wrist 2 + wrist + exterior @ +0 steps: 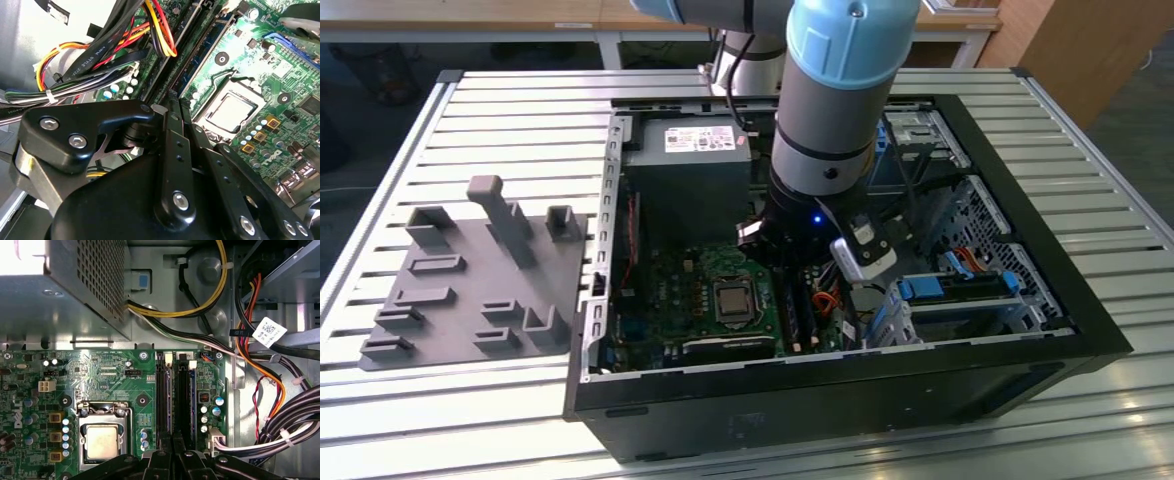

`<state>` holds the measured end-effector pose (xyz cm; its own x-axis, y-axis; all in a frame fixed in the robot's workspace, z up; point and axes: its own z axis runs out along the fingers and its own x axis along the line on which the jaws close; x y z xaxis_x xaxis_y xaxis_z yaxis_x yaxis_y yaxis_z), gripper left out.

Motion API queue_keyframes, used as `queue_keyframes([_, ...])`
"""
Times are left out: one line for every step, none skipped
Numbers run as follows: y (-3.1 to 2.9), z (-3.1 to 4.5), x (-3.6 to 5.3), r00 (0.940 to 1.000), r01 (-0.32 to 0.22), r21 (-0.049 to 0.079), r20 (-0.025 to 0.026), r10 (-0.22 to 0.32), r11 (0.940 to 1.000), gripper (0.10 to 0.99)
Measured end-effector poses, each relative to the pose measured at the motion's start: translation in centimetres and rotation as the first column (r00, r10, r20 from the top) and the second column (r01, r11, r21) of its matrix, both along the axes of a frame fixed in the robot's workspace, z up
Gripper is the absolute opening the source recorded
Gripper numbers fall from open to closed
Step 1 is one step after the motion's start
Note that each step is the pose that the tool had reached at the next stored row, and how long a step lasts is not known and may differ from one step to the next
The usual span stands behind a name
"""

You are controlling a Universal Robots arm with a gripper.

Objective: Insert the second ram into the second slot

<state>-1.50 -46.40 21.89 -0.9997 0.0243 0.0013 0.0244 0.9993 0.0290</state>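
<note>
Jaws' state unclear, low inside computer case [987,150], over motherboard [100,375] memory slots [175,400]

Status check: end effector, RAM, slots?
End effector low over the RAM slots. Fingers together. Stick appears seated in one slot. Cable bundle beside the slots.

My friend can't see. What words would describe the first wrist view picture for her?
A black robot hand hangs over two long black memory slots on a green computer motherboard. A square silver processor chip sits beside the slots, with a grey metal power-supply box and coloured wires nearby.
</note>
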Motion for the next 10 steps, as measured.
queue_keyframes([0.00,0.00,0.00,1.0000,0.001,0.000,0.0000,-0.001,1.0000,0.129])
queue_keyframes([0.00,0.00,0.00,1.0000,0.001,0.000,0.0000,-0.001,1.0000,0.129])
queue_keyframes([0.00,-0.01,0.00,1.0000,0.001,0.000,0.0000,-0.001,1.0000,0.129])
queue_keyframes([0.00,-0.01,0.00,1.0000,0.001,0.000,0.0000,-0.001,1.0000,0.129])
queue_keyframes([0.00,-0.01,0.00,1.0000,0.002,0.000,0.0000,-0.002,1.0000,0.129])
queue_keyframes([0.00,0.00,0.00,1.0000,0.002,0.000,0.0001,-0.002,1.0000,0.129])
queue_keyframes([0.01,0.01,0.00,1.0000,0.003,0.000,0.0001,-0.003,1.0000,0.129])
queue_keyframes([0.00,0.01,0.00,1.0000,0.005,0.000,0.0001,-0.005,1.0000,0.129])
queue_keyframes([0.00,0.01,0.00,1.0000,0.009,0.000,0.0001,-0.009,1.0000,0.129])
queue_keyframes([0.00,0.02,0.00,0.9999,0.012,0.000,0.0000,-0.012,0.9999,0.129])
